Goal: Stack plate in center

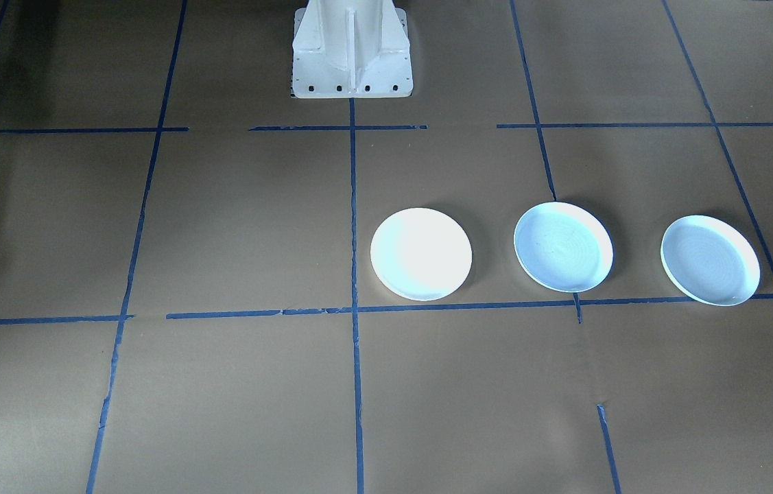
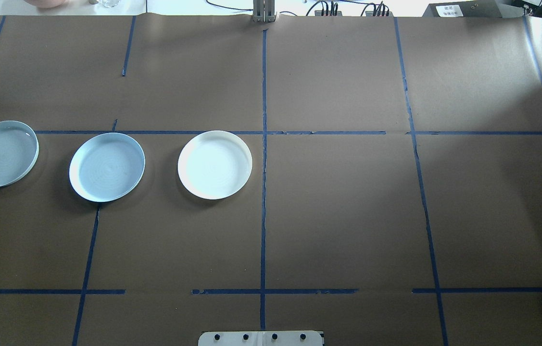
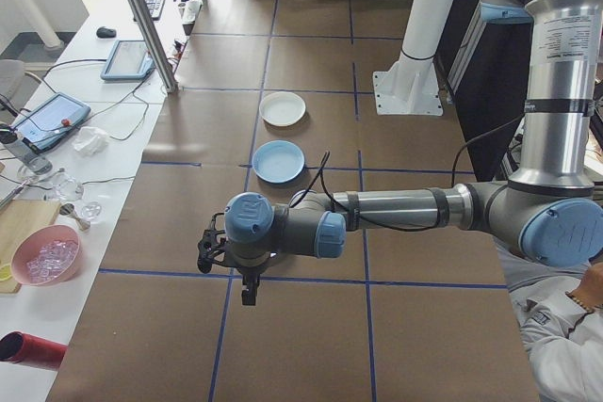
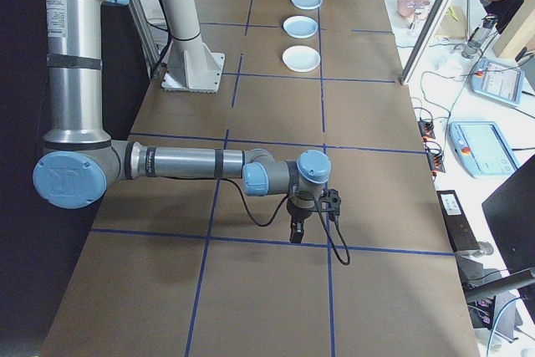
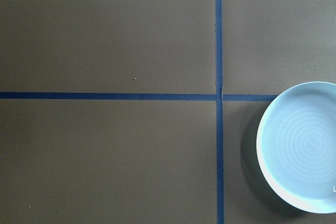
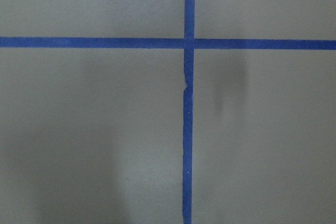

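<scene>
Brown table (image 2: pixel 338 216) is waiting: three plates (image 2: pixel 107 166) unstacked, both arms hovering clear, grips empty; a reach is coming.

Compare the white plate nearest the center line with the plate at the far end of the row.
The white plate is plain white; the far-end plate is pale blue with faint concentric rings. The white plate lies beside the center tape line; the far-end plate lies well in from the table's edge on the robot's left. Both are round, upright, empty and untouched.
</scene>
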